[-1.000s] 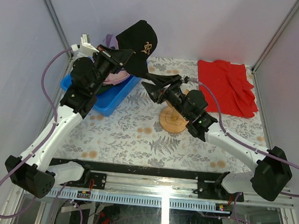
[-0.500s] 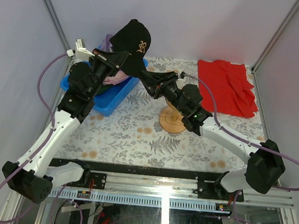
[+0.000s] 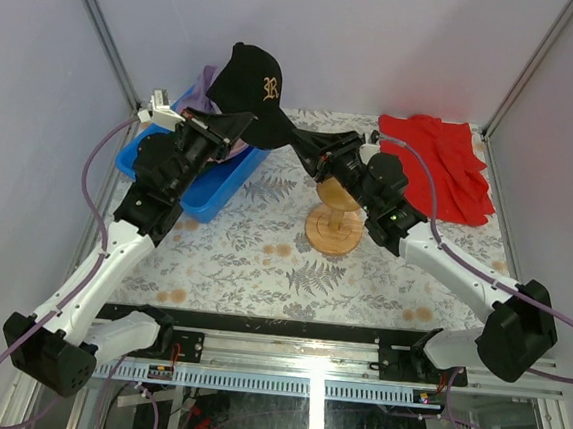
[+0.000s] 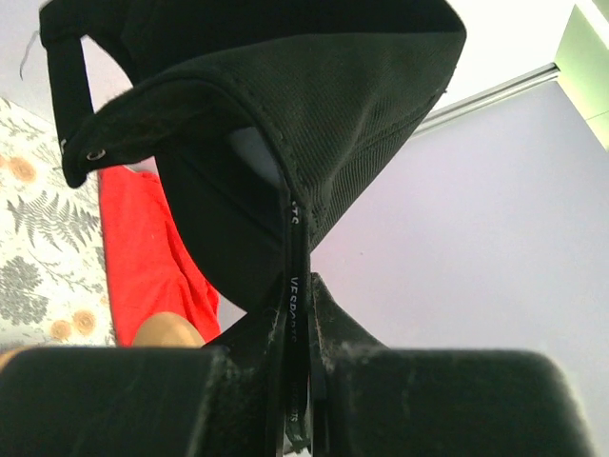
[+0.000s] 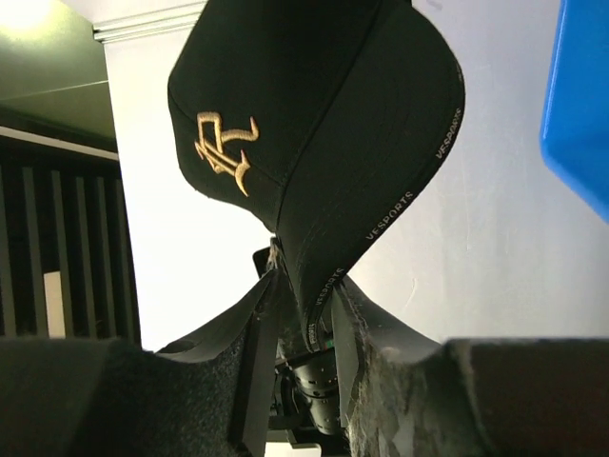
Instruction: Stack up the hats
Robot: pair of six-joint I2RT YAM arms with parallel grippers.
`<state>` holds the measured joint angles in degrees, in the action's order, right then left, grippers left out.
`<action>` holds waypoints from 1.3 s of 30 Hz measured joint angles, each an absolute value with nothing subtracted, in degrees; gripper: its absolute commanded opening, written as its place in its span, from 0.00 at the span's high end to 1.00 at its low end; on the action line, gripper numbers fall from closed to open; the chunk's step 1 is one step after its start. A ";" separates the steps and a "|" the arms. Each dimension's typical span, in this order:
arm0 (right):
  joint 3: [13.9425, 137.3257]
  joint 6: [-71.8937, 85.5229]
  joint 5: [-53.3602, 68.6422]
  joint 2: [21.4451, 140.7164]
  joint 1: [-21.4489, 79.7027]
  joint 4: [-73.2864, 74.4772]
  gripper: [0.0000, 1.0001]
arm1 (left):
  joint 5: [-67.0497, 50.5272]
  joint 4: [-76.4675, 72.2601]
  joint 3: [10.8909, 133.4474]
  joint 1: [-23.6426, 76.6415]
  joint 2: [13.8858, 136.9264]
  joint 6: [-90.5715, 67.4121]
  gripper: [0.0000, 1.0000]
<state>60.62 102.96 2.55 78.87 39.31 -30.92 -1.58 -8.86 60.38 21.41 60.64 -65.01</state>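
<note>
A black hat (image 3: 250, 83) with a gold emblem hangs in the air above the back of the table. My left gripper (image 3: 236, 126) is shut on the side edge of its brim, and the fabric is pinched flat between the jaws (image 4: 297, 286). From the other side, my right gripper (image 3: 307, 148) is closing on the curved brim (image 5: 306, 286), whose lettered edge runs between the two fingers. The emblem faces the right wrist camera on the black hat (image 5: 324, 114). A lavender hat (image 3: 207, 76) and a pink hat (image 3: 236, 152) show in the blue bin (image 3: 196, 195), partly hidden by my left arm.
A round wooden stand (image 3: 331, 231) sits mid-table, just below my right wrist. A crumpled red cloth (image 3: 439, 168) lies at the back right. The blue bin takes up the back left. Grey walls close in the sides and back.
My right gripper moved up and right to the brim and its jaws narrowed onto it. The left gripper kept its hold while the hat turned slightly and shifted left.
</note>
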 measured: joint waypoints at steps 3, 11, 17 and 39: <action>60.62 101.91 2.52 78.17 38.30 -29.80 0.68 | -2.46 -10.17 59.42 22.09 60.40 -66.19 1.00; 60.71 100.66 2.52 77.95 35.70 -28.93 0.85 | -2.70 -13.06 57.04 25.50 60.38 -67.90 1.00; 62.08 100.79 2.87 77.95 34.61 -28.93 1.00 | -2.55 -14.06 56.58 26.68 60.38 -68.27 1.00; 49.25 99.92 26.24 61.04 12.05 -21.08 1.00 | -4.75 -0.03 66.39 23.86 58.11 -58.19 0.32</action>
